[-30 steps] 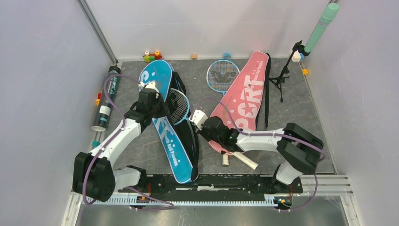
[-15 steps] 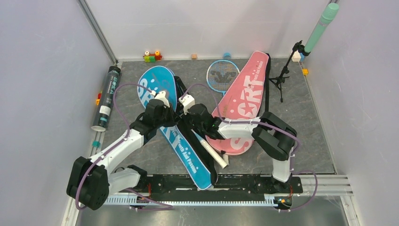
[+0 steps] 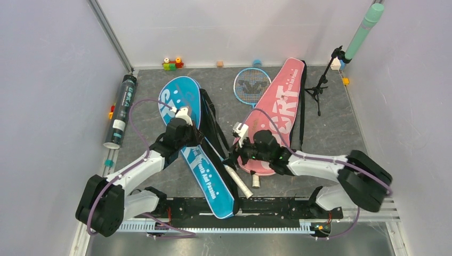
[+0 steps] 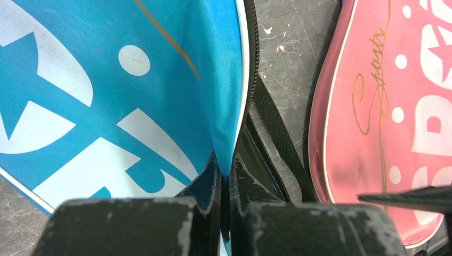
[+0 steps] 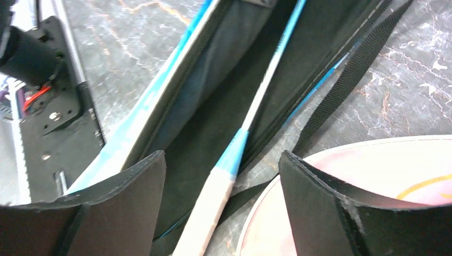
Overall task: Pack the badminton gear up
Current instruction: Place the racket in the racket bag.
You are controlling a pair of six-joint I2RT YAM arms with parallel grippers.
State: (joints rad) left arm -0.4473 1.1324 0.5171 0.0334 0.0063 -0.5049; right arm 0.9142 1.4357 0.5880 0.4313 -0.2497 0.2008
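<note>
Presently listed: blue racket [image 5: 210, 205], laid within the opened blue bag [image 4: 106, 106], long axis run from 11 to 5 o'clock, white handle outermost at 5. Right fingers [image 5: 122, 197], spread, are held astride the handle. Left fingers [image 4: 122, 224] are pinched on the bag's edge.

blue bag [image 3: 181, 93] with white lettering; pink bag [image 3: 282, 101] with white dots
</note>
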